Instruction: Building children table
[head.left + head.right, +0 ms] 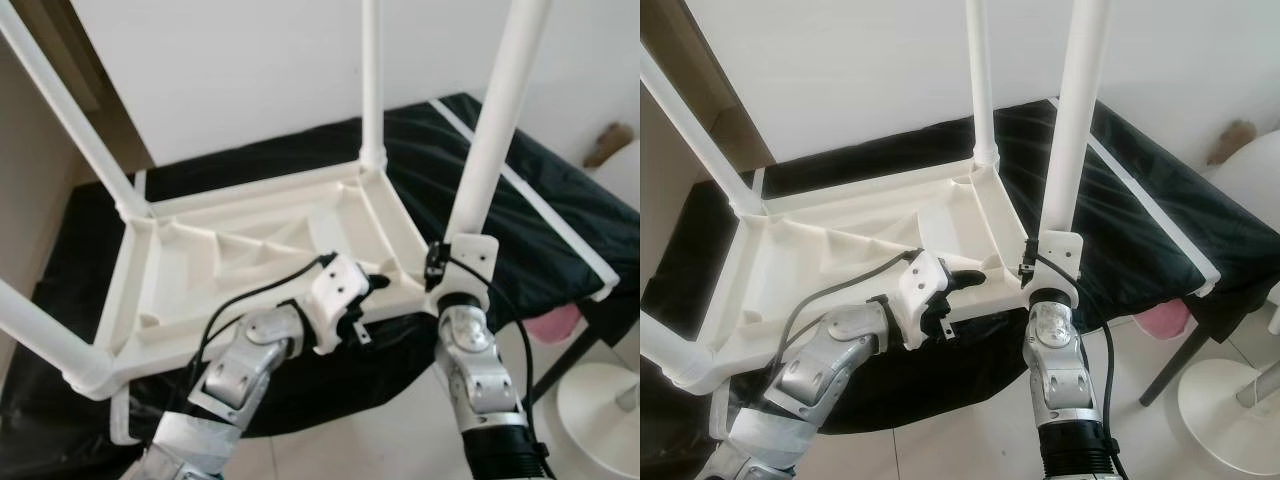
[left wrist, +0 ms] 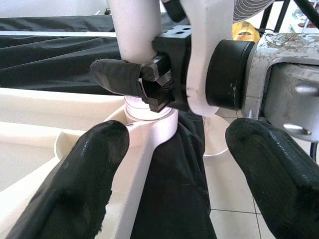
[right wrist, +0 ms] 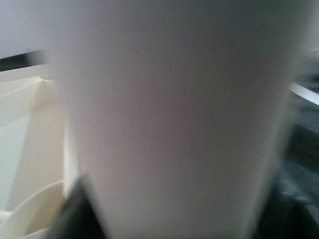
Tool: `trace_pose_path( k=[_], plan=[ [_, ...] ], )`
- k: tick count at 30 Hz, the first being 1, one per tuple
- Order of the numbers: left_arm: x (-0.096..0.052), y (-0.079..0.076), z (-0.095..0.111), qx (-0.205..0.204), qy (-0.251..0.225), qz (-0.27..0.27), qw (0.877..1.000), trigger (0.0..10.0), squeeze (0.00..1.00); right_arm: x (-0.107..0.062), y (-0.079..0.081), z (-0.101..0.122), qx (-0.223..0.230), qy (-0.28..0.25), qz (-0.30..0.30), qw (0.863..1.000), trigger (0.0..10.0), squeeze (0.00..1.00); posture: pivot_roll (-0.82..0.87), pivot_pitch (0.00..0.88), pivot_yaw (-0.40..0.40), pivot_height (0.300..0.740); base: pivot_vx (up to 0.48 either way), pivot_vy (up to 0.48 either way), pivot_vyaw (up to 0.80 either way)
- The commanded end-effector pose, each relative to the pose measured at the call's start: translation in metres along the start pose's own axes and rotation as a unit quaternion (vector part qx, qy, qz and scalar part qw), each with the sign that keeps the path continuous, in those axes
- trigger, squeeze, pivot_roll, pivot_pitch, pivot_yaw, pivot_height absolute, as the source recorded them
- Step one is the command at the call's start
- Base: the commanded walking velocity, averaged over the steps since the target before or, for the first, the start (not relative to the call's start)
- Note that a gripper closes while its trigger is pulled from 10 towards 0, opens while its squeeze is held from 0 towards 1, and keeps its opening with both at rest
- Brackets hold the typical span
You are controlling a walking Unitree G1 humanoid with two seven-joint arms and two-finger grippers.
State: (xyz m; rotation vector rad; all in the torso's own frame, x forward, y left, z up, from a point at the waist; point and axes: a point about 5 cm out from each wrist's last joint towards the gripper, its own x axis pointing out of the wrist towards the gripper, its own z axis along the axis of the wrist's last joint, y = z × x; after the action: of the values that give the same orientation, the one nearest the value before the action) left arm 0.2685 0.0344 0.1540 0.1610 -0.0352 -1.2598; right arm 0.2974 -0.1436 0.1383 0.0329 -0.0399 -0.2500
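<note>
A white plastic children's table [image 1: 250,250] lies upside down on a black cloth, with its legs pointing up. My right gripper [image 1: 440,262] is shut on the base of the near right leg [image 1: 495,130], just above its corner socket. That leg is a blurred white tube [image 3: 174,119] in the right wrist view. My left gripper [image 1: 375,285] is open at the table's near rim, just left of that corner and holding nothing. The left wrist view has its two fingers [image 2: 94,169] spread apart, with a right gripper finger [image 2: 117,74] against the leg [image 2: 134,30].
The black cloth [image 1: 540,200] covers a low stand with a white frame bar [image 1: 560,235] along its right side. A pink object [image 1: 555,322] and a round white base [image 1: 600,410] sit on the tiled floor at right. A white wall stands behind.
</note>
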Motion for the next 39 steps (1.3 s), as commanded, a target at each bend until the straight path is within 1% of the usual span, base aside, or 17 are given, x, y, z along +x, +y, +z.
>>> trace_pose_path(
  k=[1, 6, 7, 12, 14, 15, 17, 18, 19, 22, 23, 25, 29, 33, 37, 38, 39],
  plan=[
    [0.000, -0.001, 0.005, 0.009, -0.004, -0.025, 1.000, 10.0, 0.00, -0.006, 0.006, -0.008, 0.021, 0.020, 0.009, 1.000, 10.0, 1.00, -0.13, 0.000, 0.118, 0.740, 0.000, 0.000, 0.00],
    [0.000, -0.001, 0.004, 0.008, -0.004, -0.026, 1.000, 10.0, 0.00, -0.006, 0.006, -0.007, 0.020, 0.016, 0.014, 1.000, 10.0, 1.00, -0.13, 0.000, 0.118, 0.740, 0.000, 0.000, 0.00],
    [0.000, 0.000, 0.005, 0.010, -0.004, -0.026, 1.000, 10.0, 0.00, -0.007, 0.006, -0.003, 0.030, 0.007, 0.027, 0.999, 10.0, 0.00, -0.13, 0.000, 0.118, 0.740, 0.000, 0.000, 0.00],
    [0.000, 0.001, 0.005, 0.011, -0.005, -0.025, 1.000, 10.0, 0.00, -0.008, 0.003, 0.002, 0.039, -0.013, 0.058, 0.997, 10.0, 0.00, -0.14, 0.000, 0.117, 0.740, 0.000, 0.000, 0.00],
    [0.001, 0.001, 0.006, 0.012, -0.006, -0.024, 1.000, 10.0, 0.00, -0.011, -0.004, 0.006, 0.033, -0.029, 0.090, 0.995, 10.0, 0.00, -0.14, 0.000, 0.116, 0.740, 0.000, 0.000, 0.00],
    [0.001, 0.001, 0.006, 0.012, -0.006, -0.024, 1.000, 10.0, 0.00, -0.011, -0.004, 0.006, 0.033, -0.029, 0.090, 0.995, 10.0, 0.00, -0.14, 0.000, 0.116, 0.740, 0.000, 0.000, 0.00],
    [0.001, 0.002, 0.006, 0.013, -0.006, -0.024, 1.000, 10.0, 0.00, -0.014, -0.013, 0.007, 0.019, -0.036, 0.158, 0.987, 10.0, 0.00, -0.15, 0.000, 0.119, 0.740, 0.000, 0.000, 0.00],
    [0.001, 0.002, 0.006, 0.013, -0.006, -0.024, 1.000, 10.0, 0.00, -0.014, -0.013, 0.007, 0.019, -0.036, 0.158, 0.987, 10.0, 0.00, -0.15, 0.000, 0.119, 0.740, 0.000, 0.000, 0.00],
    [0.001, 0.002, 0.006, 0.015, -0.006, -0.023, 1.000, 10.0, 0.00, -0.014, -0.017, 0.007, 0.011, -0.036, 0.194, 0.980, 10.0, 0.00, -0.15, 0.000, 0.120, 0.740, 0.000, 0.000, 0.00],
    [0.001, 0.003, 0.007, 0.016, -0.006, -0.023, 1.000, 10.0, 0.00, -0.014, -0.019, 0.008, 0.003, -0.035, 0.223, 0.974, 10.0, 0.00, -0.15, 0.000, 0.123, 0.740, 0.000, 0.000, 0.00],
    [0.002, 0.004, 0.007, 0.017, -0.006, -0.022, 1.000, 10.0, 0.00, -0.012, -0.019, 0.007, -0.005, -0.031, 0.256, 0.966, 10.0, 0.00, -0.15, 0.000, 0.129, 0.740, 0.000, 0.000, 0.00],
    [0.002, 0.005, 0.007, 0.017, -0.006, -0.022, 1.000, 10.0, 0.00, -0.010, -0.019, 0.006, -0.018, -0.027, 0.290, 0.956, 10.0, 0.00, -0.15, 0.000, 0.128, 0.740, 0.000, 0.000, 0.00],
    [0.003, 0.005, 0.007, 0.020, -0.005, -0.022, 1.000, 10.0, 0.00, -0.007, -0.017, 0.006, -0.030, -0.025, 0.317, 0.948, 10.0, 0.00, -0.14, 0.000, 0.126, 0.740, 0.000, 0.000, 0.00],
    [0.004, 0.006, 0.009, 0.023, -0.006, -0.019, 1.000, 10.0, 0.00, 0.007, -0.017, 0.007, -0.053, -0.017, 0.357, 0.933, 10.0, 0.00, -0.13, 0.000, 0.119, 0.740, 0.000, 0.000, 0.00],
    [0.003, 0.006, 0.009, 0.023, -0.007, -0.017, 1.000, 10.0, 0.00, 0.012, -0.020, 0.006, -0.072, -0.010, 0.369, 0.926, 10.0, 0.00, -0.13, 0.000, 0.114, 0.740, 0.000, 0.000, 0.00],
    [0.002, 0.006, 0.008, 0.023, -0.006, -0.017, 1.000, 10.0, 0.00, 0.014, -0.022, 0.004, -0.081, -0.005, 0.372, 0.925, 4.5, 0.00, -0.13, 0.000, 0.114, 0.740, 0.000, 0.000, 0.00],
    [0.002, 0.006, 0.008, 0.023, -0.006, -0.014, 1.000, 10.0, 0.00, 0.016, -0.026, 0.001, -0.094, 0.000, 0.368, 0.925, 0.0, 0.00, -0.13, 0.000, 0.114, 0.740, 0.000, 0.000, 0.00]
  ],
)
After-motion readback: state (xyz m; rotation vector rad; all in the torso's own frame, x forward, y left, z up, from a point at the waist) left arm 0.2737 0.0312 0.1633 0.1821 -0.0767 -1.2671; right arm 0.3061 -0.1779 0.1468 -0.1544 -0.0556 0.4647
